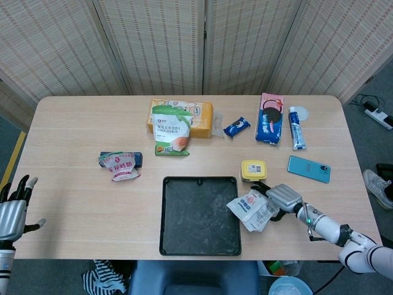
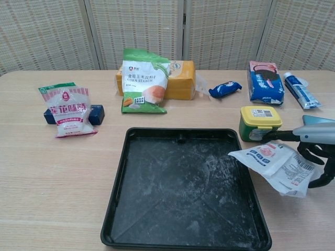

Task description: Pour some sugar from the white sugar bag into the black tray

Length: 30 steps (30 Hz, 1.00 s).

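Observation:
The white sugar bag (image 1: 253, 208) (image 2: 277, 163) lies flat at the right side of the black tray (image 1: 196, 221) (image 2: 178, 193), its left corner over the tray's right rim. A dusting of white powder covers the tray floor. My right hand (image 1: 279, 198) (image 2: 314, 144) is at the bag's right end, with fingers spread over its top edge and the thumb by its lower right corner; the bag still lies on the table. My left hand (image 1: 13, 212) hangs off the table's left front corner, fingers apart and holding nothing.
A yellow-lidded tub (image 1: 253, 170) (image 2: 260, 123) stands just behind the bag. A blue phone (image 1: 309, 168) lies to the right. At the back are a cornstarch bag (image 1: 171, 130), a cookie pack (image 1: 270, 118) and toothpaste (image 1: 296, 136). A red-and-white bag (image 1: 121, 166) lies at left.

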Available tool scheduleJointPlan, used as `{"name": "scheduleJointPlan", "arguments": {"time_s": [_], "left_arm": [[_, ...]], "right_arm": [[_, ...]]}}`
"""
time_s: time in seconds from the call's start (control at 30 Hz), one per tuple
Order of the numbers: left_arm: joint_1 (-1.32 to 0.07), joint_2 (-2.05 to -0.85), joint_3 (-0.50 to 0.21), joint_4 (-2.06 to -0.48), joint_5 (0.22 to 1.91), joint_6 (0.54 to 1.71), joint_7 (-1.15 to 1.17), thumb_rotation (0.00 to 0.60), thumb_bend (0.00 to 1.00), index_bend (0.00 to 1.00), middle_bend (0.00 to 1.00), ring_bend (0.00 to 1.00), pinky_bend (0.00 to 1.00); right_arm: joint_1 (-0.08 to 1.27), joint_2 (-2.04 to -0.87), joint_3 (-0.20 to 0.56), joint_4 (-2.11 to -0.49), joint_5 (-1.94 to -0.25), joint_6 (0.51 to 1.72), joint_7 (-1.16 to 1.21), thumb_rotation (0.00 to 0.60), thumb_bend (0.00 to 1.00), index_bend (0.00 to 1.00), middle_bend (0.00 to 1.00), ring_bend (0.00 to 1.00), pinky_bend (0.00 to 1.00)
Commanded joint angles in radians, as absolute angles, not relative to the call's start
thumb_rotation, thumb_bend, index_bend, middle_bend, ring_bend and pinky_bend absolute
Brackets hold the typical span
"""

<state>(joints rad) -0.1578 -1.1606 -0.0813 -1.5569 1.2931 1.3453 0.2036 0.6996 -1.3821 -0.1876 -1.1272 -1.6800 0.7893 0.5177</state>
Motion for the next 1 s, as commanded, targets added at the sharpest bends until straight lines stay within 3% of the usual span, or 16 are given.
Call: {"name": "scheduleJointPlan", "arguments": {"time_s": [0.03,0.33,0.43,0.63,0.8,1.0], "left_arm": [[-0.158,-1.160,-0.081,-1.557,1.295,1.345,0.201,0.600,0.17,0.00,0.00,0.28,0.00],[-0.169,-1.156,-0.079,-1.550,1.305,1.329,0.185,0.600,0.17,0.00,0.00,0.29,0.00],[-0.172,-1.156,-0.079,-1.548,1.306,1.324,0.183,0.600,0.17,0.00,0.00,0.29,0.00],[-0.173,-1.155,-0.078,-1.548,1.306,1.325,0.182,0.600,0.17,0.00,0.00,0.29,0.00],[-0.170,-1.154,-0.076,-1.551,1.311,1.332,0.182,0.600,0.17,0.00,0.00,0.29,0.00],[-0.169,-1.154,-0.075,-1.553,1.314,1.337,0.182,0.600,0.17,0.00,0.00,0.30,0.00]], "right_arm": [[0.701,-1.387,-0.185,-1.126,-1.675,0.788,0.514,0.600,0.19,0.00,0.00,0.71,0.78],[0.696,-1.406,-0.171,-1.126,-1.644,0.777,0.463,0.600,0.19,0.00,0.00,0.76,0.85],[0.697,-1.411,-0.170,-1.123,-1.640,0.772,0.456,0.600,0.19,0.01,0.04,0.77,0.86],[0.690,-1.422,-0.167,-1.115,-1.637,0.786,0.452,0.600,0.19,0.16,0.17,0.79,0.89],[0.674,-1.441,-0.166,-1.092,-1.646,0.826,0.446,0.600,0.19,0.37,0.33,0.83,0.93],[0.664,-1.454,-0.166,-1.081,-1.641,0.832,0.415,0.600,0.19,0.48,0.41,0.85,0.95]]}}
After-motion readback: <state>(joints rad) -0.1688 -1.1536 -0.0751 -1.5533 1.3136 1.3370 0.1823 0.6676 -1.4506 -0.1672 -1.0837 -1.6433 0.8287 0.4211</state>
